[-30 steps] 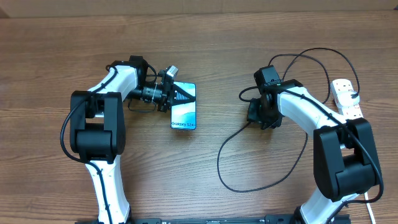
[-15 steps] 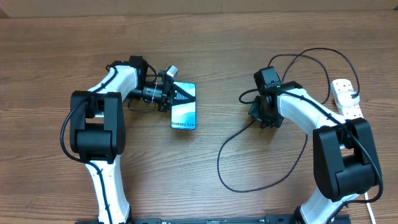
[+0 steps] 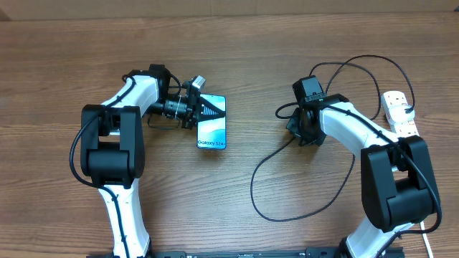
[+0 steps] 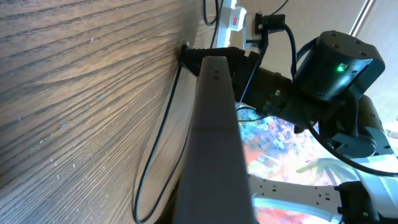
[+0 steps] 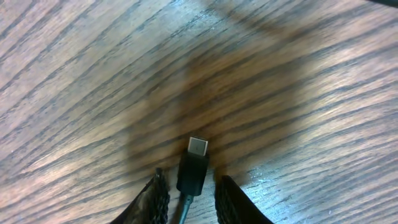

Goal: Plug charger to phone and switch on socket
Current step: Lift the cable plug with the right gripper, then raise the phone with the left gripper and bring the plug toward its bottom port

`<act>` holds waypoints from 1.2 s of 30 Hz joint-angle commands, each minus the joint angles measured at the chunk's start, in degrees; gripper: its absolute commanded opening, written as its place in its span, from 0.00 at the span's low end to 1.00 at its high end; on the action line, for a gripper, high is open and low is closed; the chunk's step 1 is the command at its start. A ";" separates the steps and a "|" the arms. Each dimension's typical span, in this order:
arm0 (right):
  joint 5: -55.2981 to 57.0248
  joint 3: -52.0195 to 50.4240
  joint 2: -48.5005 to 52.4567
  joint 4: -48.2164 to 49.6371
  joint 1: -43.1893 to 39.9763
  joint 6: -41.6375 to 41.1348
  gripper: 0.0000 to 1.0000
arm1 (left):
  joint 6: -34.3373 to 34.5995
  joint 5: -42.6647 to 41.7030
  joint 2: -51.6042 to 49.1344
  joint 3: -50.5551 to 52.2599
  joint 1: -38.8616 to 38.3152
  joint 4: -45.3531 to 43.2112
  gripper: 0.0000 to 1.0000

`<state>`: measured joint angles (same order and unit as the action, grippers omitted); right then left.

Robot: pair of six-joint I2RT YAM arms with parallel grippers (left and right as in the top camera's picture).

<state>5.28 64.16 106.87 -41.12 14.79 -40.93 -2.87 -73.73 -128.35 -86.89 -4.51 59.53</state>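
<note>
The phone (image 3: 212, 132) lies left of centre, its cyan screen up. My left gripper (image 3: 214, 109) reaches in from the left and is shut on the phone's far end. In the left wrist view the phone's grey edge (image 4: 214, 143) fills the middle. The charger cable (image 3: 252, 179) loops across the right half of the table. Its small black plug tip (image 5: 196, 163) lies on the wood between the fingers of my right gripper (image 5: 194, 198). That gripper is open, with a gap on each side of the plug. It also shows in the overhead view (image 3: 301, 132). The socket (image 3: 399, 113) lies at the far right.
The white power strip also shows in the left wrist view (image 4: 235, 15), beyond my right arm (image 4: 336, 68). Black cable loops (image 3: 358, 64) arch between the right arm and the strip. The table is brown wood (image 3: 237, 43).
My right gripper has shifted slightly toward the far side of the table. The left arm and phone have not moved.
</note>
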 commanded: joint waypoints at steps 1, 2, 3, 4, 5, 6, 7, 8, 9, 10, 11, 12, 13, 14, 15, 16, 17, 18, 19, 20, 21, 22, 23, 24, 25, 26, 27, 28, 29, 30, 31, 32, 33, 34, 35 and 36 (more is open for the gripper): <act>1.57 -0.55 -0.98 0.31 0.13 -1.25 0.21 | 0.76 -2.32 1.88 0.17 -0.39 0.02 0.04; 1.55 -0.57 -0.98 0.22 0.13 -1.25 0.20 | 0.76 -2.32 1.88 0.17 -0.39 0.02 0.04; 1.55 -0.57 -0.98 0.11 0.17 -1.27 0.18 | 0.76 -2.32 1.88 0.17 -0.39 0.02 0.04; 1.55 -0.57 -0.98 0.09 0.26 -1.25 0.17 | 0.76 -2.32 1.88 0.17 -0.39 0.02 0.05; 1.51 -0.57 -0.98 0.09 0.31 -1.27 0.14 | 0.79 -2.34 1.88 0.17 -0.39 0.02 0.04; 1.49 -0.57 -0.98 0.09 0.37 -1.27 0.13 | 0.79 -2.34 1.88 0.17 -0.39 0.02 0.04; 1.36 -0.57 -0.98 0.09 0.37 -1.25 0.11 | 0.79 -2.34 1.88 0.17 -0.39 0.00 0.04; 0.98 -0.57 -0.98 0.09 0.35 -1.27 0.11 | 0.79 -2.34 1.88 0.17 -0.39 0.00 0.04; 0.26 -0.57 -0.98 0.09 0.35 -1.03 0.11 | 0.79 -2.34 1.88 0.17 -0.39 0.00 0.04; -0.39 -0.57 -0.98 0.04 0.35 -1.03 0.11 | 0.79 -2.34 1.88 0.17 -0.39 0.02 0.04; -1.05 -0.57 -0.98 -0.09 0.35 -1.05 0.11 | 0.79 -2.34 1.88 0.17 -0.39 0.02 0.04; -1.18 -0.57 -0.98 -0.13 0.35 -1.05 0.11 | 0.79 -2.34 1.88 0.17 -0.39 0.04 0.04; -1.07 -0.57 -0.98 -0.17 0.35 -1.05 0.11 | 0.76 -2.32 1.88 0.17 -0.39 0.13 0.04; -1.03 -0.57 -0.98 -0.15 0.35 -0.96 0.11 | 0.79 -2.32 1.88 0.17 -0.39 0.22 0.04; -0.83 -0.57 -0.98 -0.09 0.35 -0.83 0.10 | 0.76 -2.29 1.88 0.17 -0.39 0.24 0.04; -0.59 -0.57 -0.98 -0.02 0.35 -0.83 0.07 | 0.79 -2.29 1.88 0.17 -0.39 0.26 0.04; -0.46 -0.57 -0.98 -0.02 0.35 -0.81 0.04 | 0.79 -2.32 1.88 0.17 -0.39 0.26 0.04; -0.37 -0.57 -0.98 0.04 0.33 -0.63 0.04 | 0.76 -2.32 1.88 0.17 -0.39 0.26 0.04; -0.59 -0.50 -1.01 0.42 0.17 0.13 0.04 | 0.79 -2.34 1.88 0.17 -0.39 0.26 0.04; -1.42 -0.17 -1.01 0.59 0.02 1.36 0.04 | 0.76 -2.34 1.88 0.17 -0.39 0.22 0.04; -2.78 0.57 -1.03 0.28 -0.20 2.99 0.04 | 0.72 -2.32 1.88 0.17 -0.39 0.15 0.04; -5.03 1.79 -1.18 -0.68 -0.52 5.18 0.04 | 0.72 -2.36 1.88 0.17 -0.39 -0.02 0.04; -6.75 2.97 -1.46 -1.81 -0.83 6.71 0.04 | 0.72 -2.38 1.88 0.17 -0.39 -0.39 0.04; -8.11 4.11 -1.86 -3.02 -1.18 7.74 0.04 | 0.72 -2.73 1.88 0.17 -0.37 -1.16 0.04; -9.57 5.35 -2.56 -4.17 -1.62 9.31 0.04 | 0.72 -3.93 1.88 0.15 -0.39 -1.79 0.04; -10.93 6.27 -3.26 -4.81 -1.95 10.95 0.04 | 0.74 -5.11 1.88 0.15 -0.37 -2.23 0.04; -12.52 7.23 -4.26 -5.60 -2.25 13.25 0.04 | 0.72 -7.54 1.88 0.17 -0.39 -2.73 0.04; -13.92 7.89 -5.22 -6.03 -2.40 15.37 0.04 | 0.59 -10.60 1.88 0.15 -0.39 -2.91 0.04; -15.74 8.20 -6.34 -6.23 -2.45 18.14 0.04 | -0.15 -14.10 1.88 0.15 -0.39 -3.23 0.04; -17.86 8.24 -7.87 -6.40 -2.45 21.22 0.04 | -0.74 -16.87 1.90 0.07 -0.37 -3.34 0.04; -19.41 8.24 -9.31 -6.67 -2.45 23.23 0.04 | -0.33 -16.81 1.90 -0.31 -0.33 -2.97 0.04; -20.79 8.24 -10.80 -7.08 -2.45 24.98 0.04 | -0.76 -16.83 1.97 -0.76 -0.26 -2.91 0.04; -22.18 8.24 -12.66 -7.69 -2.45 26.73 0.04 | -1.20 -16.81 2.14 -1.09 -0.15 -2.47 0.04; -23.23 8.24 -14.32 -8.41 -2.45 28.17 0.04 | -1.22 -16.81 2.43 -1.38 -0.04 -2.10 0.04; -23.91 8.24 -15.93 -9.16 -2.45 29.31 0.04 | -1.46 -16.81 2.93 -1.66 0.09 -1.36 0.04; -24.24 8.24 -17.94 -10.16 -2.45 30.18 0.04 | -1.84 -16.81 3.52 -1.95 0.20 -0.55 0.04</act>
<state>-13.58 70.59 94.02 -50.30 12.40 -18.83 -3.27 -85.23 -128.31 -86.96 -4.51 57.98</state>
